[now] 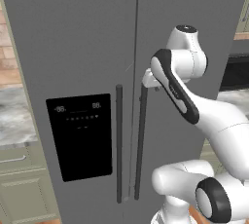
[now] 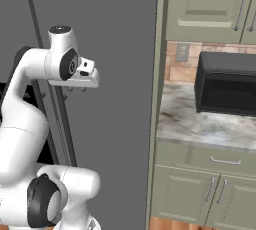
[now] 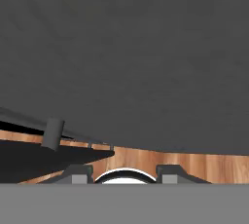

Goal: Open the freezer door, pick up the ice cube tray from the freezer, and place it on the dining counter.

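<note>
Left base view: hovering, jaw state unreadable, two-finger gripper (image 1: 146,83) at twelve o'clock of plain door's dark bar handle (image 1: 141,140); risking opening wrong door, missing panelled matte grey freezer door (image 1: 73,72).

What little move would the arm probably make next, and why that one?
Probably a short shift right and down, away from the freezer door's handle. The freezer door is closed, and the gripper sits up by the top of the plain door's handle instead, gripping nothing that can be seen.
</note>
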Controlling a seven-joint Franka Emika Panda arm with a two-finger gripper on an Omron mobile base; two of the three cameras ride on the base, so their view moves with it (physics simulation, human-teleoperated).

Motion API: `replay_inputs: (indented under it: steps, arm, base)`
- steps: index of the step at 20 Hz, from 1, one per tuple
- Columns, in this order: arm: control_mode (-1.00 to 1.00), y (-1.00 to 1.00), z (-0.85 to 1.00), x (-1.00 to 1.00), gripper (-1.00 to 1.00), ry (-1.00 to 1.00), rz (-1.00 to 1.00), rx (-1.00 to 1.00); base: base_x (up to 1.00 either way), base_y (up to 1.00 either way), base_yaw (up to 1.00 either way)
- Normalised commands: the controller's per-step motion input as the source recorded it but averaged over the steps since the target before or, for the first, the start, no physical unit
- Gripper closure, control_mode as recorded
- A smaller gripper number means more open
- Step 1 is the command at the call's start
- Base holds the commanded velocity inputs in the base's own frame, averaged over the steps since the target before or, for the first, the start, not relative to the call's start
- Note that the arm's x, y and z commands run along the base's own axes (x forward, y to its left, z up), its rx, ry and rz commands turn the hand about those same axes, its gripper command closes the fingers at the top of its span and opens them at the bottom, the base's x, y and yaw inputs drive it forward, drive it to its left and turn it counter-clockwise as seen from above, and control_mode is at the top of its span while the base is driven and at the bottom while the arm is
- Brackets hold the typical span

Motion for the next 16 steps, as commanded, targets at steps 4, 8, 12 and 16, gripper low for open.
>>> replay_inputs:
  steps: [4, 8, 12, 16]
  arm:
    - [-1.0, 0.0, 0.0, -0.2, -1.0, 0.0, -0.01, 0.0]
    - [-1.0, 0.0, 0.0, -0.62, -1.0, 0.02, -0.07, 0.0]
    - [-1.0, -0.13, 0.0, -0.92, -1.0, 0.01, -0.08, 0.0]
    - [-1.0, -0.11, 0.0, -0.89, -1.0, 0.02, -0.08, 0.0]
  base:
    - [0.0, 0.0, 0.0]
    - [0.0, 0.0, 0.0]
    - [0.0, 0.0, 0.0]
    - [0.0, 0.0, 0.0]
